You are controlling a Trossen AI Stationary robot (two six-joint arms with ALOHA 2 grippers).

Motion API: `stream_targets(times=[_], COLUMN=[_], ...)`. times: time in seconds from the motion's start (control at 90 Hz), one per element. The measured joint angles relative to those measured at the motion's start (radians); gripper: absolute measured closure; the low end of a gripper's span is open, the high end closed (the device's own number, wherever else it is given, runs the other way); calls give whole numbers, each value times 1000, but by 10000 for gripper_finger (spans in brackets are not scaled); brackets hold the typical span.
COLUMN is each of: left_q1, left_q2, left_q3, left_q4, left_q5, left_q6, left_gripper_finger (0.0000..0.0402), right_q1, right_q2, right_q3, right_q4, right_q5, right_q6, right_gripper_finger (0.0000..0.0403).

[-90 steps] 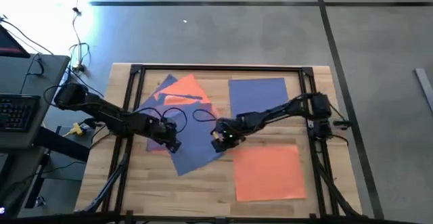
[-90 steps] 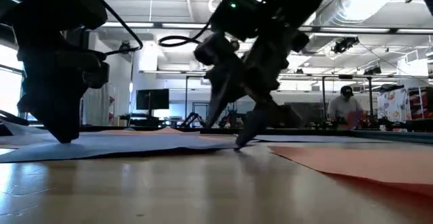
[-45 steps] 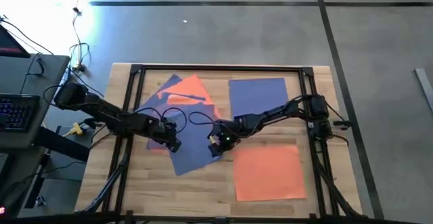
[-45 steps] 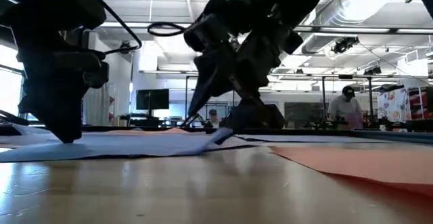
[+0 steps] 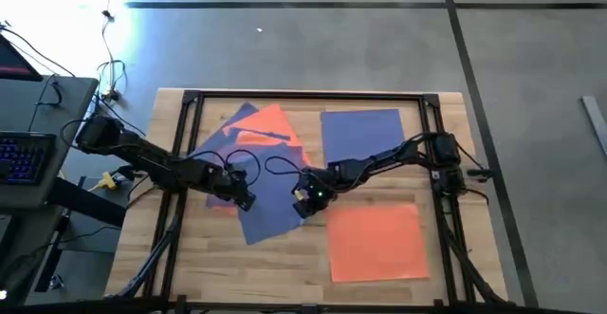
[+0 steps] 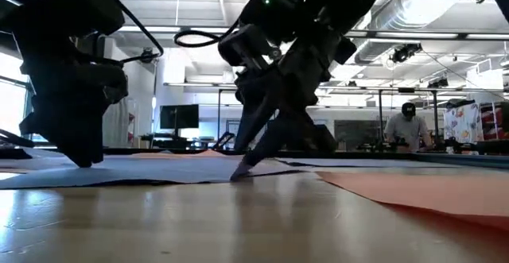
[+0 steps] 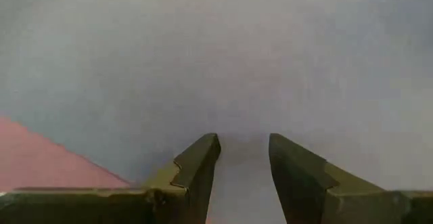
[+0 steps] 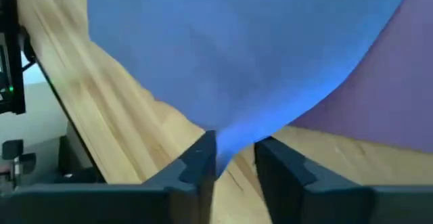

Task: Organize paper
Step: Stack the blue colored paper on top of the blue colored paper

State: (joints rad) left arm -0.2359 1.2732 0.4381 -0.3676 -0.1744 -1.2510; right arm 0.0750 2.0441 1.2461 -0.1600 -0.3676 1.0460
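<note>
A blue sheet of paper (image 5: 270, 210) lies askew at the table's middle, partly over an orange sheet (image 5: 270, 129) and a purple one (image 5: 230, 120). My left gripper (image 5: 243, 199) stands on the blue sheet's left part, fingers a little apart (image 7: 243, 149). My right gripper (image 5: 303, 200) is shut on that sheet's right corner, low at the table (image 6: 238, 172). A second blue sheet (image 5: 360, 134) lies flat at the far right. A second orange sheet (image 5: 375, 243) lies flat at the near right. My left gripper presses both fingertips (image 7: 199, 160) down from above on the blue sheet's flat surface (image 7: 243, 109), near its left edge. The sheet lies on the table and on the pinkish paper (image 7: 47, 153) under it. My right gripper pinches the blue sheet's right corner (image 8: 233, 137) between its two fingers. It comes slanting down from the table's right. That corner bulges up a little above the wood, while the rest of the sheet lies flat.
A black frame (image 5: 303, 97) runs along the table's edges. Bare wood (image 5: 218, 267) lies free at the near left. A desk with a keyboard (image 5: 24, 153) stands left of the table. A person (image 6: 407, 128) sits far off in the room behind.
My right gripper has gone a little toward the table's left, low over the wood, taking the blue sheet's right corner with it. The sheet's left part stays under my left gripper.
</note>
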Motion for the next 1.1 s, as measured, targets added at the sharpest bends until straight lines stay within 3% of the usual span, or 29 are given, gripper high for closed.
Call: stream_targets(times=[0.111, 0.222, 0.3, 0.533, 0.644, 0.756, 0.922, 1.1], left_q1=[1, 1, 1, 1, 1, 1, 17, 56], left_q2=[0, 0, 0, 0, 0, 1, -13, -84], left_q3=[0, 0, -1, -1, -1, -1, 5, 83], left_q4=[4, 6, 9, 22, 23, 26, 17, -83], left_q5=[-17, -18, -17, -19, -21, -27, -27, 19], left_q6=[-3, -4, -4, -3, -3, -2, 22, 109], left_gripper_finger=[282, 282, 282, 282, 282, 282, 282, 282], right_q1=[0, 0, -1, 5, 7, 5, 4, 0], right_q2=[0, 2, 6, 50, 59, 60, 54, -44], right_q3=[0, 0, 0, 1, 2, 2, 0, 45], right_q4=[-24, -40, -43, 61, 99, 102, 77, -127], right_q5=[19, 13, -1, -21, 5, 12, 20, 16], right_q6=[50, 53, 56, 87, 121, 137, 155, 91], right_gripper_finger=[387, 391, 369, 252, 235, 269, 384, 401])
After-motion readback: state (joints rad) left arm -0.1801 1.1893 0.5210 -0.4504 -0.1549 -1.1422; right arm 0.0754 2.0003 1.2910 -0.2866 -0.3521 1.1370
